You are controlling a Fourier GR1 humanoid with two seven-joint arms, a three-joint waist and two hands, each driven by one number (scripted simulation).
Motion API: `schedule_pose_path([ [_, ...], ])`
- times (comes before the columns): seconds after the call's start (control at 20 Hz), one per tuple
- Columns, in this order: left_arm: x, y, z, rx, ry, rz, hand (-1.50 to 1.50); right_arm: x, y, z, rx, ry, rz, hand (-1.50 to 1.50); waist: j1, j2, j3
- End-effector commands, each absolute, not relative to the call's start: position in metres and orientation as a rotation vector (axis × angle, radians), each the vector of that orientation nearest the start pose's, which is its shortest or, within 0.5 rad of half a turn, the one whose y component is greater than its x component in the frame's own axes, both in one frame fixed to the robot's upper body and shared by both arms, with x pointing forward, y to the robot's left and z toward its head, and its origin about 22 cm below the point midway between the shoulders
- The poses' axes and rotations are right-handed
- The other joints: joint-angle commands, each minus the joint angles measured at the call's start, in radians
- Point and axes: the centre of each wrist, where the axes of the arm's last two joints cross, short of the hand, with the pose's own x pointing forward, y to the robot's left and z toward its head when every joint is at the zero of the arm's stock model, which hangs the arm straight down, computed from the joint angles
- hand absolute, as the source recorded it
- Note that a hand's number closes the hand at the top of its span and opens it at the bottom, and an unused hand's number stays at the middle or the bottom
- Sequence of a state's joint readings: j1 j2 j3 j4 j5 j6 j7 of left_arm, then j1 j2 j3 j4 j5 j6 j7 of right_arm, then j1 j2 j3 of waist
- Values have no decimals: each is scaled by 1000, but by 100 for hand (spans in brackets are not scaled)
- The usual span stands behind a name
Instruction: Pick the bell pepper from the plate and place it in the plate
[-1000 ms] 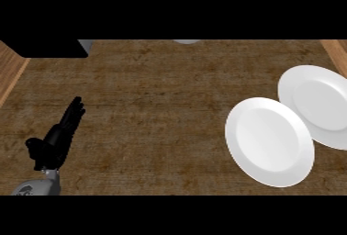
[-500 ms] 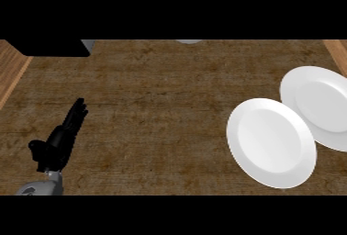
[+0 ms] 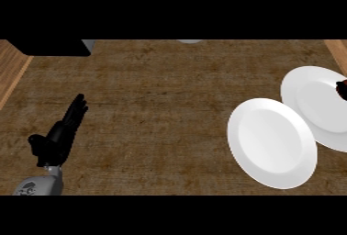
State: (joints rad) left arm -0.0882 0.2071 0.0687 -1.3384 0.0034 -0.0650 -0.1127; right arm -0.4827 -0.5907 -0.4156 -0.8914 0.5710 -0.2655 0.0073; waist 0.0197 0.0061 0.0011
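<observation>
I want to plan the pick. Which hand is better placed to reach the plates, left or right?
Probably the right, though it is not in view. Both plates, the near plate and the far plate, lie at the view's right. The left hand is open at the far left, across the counter.

White plates (image 3: 271,142), black hand (image 3: 59,135), brown counter (image 3: 156,92)

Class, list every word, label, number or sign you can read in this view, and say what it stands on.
None can be read: the near plate, the far plate, the wooden counter and the left hand bear no writing.
A dark mottled patch on the left forearm shows no legible letters.
</observation>
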Motion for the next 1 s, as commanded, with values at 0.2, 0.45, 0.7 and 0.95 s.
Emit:
schedule_pose_path([
  [0.2, 250, 294, -24, 146, -1510, -157, 0, 362, -436, 72, -1170, -1183, 66, -150, -5, -3, -1],
  [0.45, 243, 303, -24, 144, -1528, -150, 0, 347, -453, 50, -1144, -1294, -143, -150, 0, -1, 1],
  [0.7, 255, 311, -10, 153, -1533, -124, 0, 335, -486, 83, -1083, -1447, -396, -150, -15, -5, 1],
  [0.95, 256, 316, -14, 156, -1508, -130, 0, 286, -519, 54, -948, -1531, -545, -150, -34, -7, 1],
])
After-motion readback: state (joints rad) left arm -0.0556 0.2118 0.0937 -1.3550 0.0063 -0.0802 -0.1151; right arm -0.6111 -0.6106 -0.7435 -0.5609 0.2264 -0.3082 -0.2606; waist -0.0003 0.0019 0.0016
